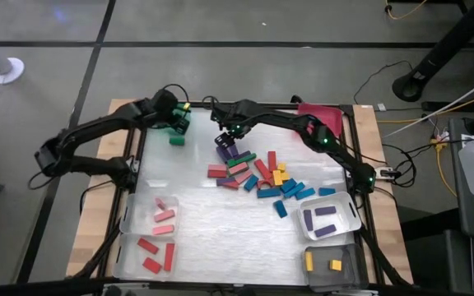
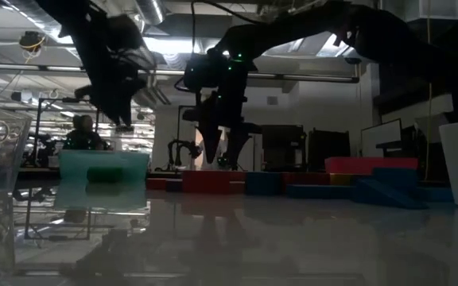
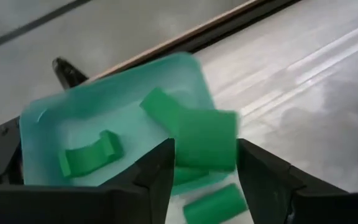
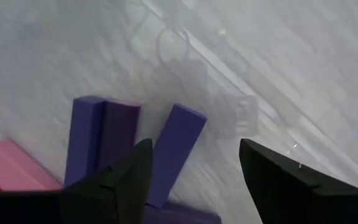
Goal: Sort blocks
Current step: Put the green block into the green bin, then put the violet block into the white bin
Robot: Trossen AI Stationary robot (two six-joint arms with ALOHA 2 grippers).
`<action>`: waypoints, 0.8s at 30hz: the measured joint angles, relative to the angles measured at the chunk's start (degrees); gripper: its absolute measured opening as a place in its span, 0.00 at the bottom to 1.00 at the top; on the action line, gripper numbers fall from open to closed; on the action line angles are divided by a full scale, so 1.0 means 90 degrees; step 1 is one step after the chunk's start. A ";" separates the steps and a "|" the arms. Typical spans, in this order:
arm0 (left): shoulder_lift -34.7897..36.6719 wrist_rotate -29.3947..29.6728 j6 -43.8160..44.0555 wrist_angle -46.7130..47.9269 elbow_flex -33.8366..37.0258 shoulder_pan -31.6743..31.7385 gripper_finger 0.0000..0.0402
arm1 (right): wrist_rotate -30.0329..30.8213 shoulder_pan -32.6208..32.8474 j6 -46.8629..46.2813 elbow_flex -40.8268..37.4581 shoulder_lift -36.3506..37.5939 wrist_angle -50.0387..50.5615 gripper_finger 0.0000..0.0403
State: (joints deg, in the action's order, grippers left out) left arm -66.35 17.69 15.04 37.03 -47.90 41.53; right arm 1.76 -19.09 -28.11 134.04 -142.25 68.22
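Left hand (image 3: pixel 204 180), far-left worktop corner: green block (image 3: pixel 207 140) between fingers over green bin (image 3: pixel 39 124), gripped or loose cannot be told; may bounce out once dropped. Right hand (image 4: pixel 191 174), released, over purple blocks (image 4: pixel 176 149), mid-worktop pile; may scatter neighbours.

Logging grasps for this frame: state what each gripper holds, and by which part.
Right gripper is open above the purple blocks, holding nothing. A green block sits within the left gripper over the green bin; gripped or loose cannot be told.
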 joint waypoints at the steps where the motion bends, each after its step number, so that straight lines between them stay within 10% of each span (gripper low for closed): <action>1: -0.0101 0.0000 -0.0001 0.0002 0.0000 0.0065 0.41 | -0.0015 -0.0003 -0.0045 0.0000 -0.0013 0.0008 0.59; 24: -0.0655 -0.0572 0.0001 0.0003 0.0005 0.0184 0.47 | -0.0312 0.0008 -0.0746 -0.0894 0.0024 -0.0548 0.53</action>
State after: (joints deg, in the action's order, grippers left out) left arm -72.25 12.54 15.05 37.06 -47.86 43.18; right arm -1.05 -19.02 -34.83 125.99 -142.04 63.28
